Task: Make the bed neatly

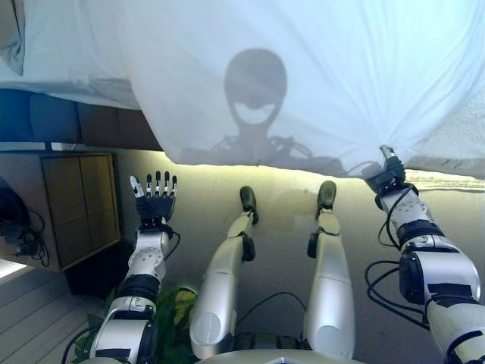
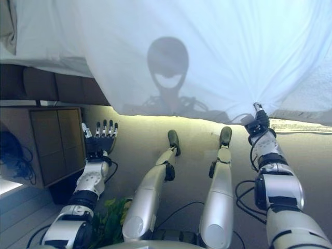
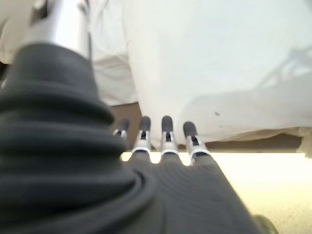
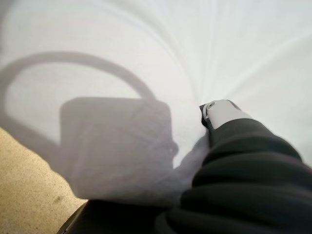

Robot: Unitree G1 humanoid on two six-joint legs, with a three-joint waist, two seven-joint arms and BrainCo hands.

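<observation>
Hanging over the bed's point(image 1: 91, 125) near edge, white sheet point(image 1: 303, 76) across the upper part of both eye views, lower hem draped down past the dark side of the bed toward the tan floor point(image 1: 204, 205). Gathered into a pinch at the right, with creases fanning out from that spot across the cloth. Right hand point(image 1: 388, 173) up at the hem there, dark ribbed cover against the cloth, one silver finger visible in the wrist view point(image 4: 222, 111) pressed into the bunched fabric; rest of the fingers buried in the folds, so cannot tell for certain how they sit, though the sheet looks gripped and drawn to a point at the hand. Left hand point(image 1: 154, 199) raised at the left, well below the hem and apart from it, fingers point(image 3: 165, 129) straight and spread, holding nothing; sheet just ahead of the tips in the wrist view, not touching. Wooden cabinet point(image 1: 79, 205) beside the bed at the left, under the dark bed frame. Green plant point(image 1: 178, 318) low by the left arm. Rougher white cover point(image 1: 455, 144) showing at the far right past the sheet's edge.
</observation>
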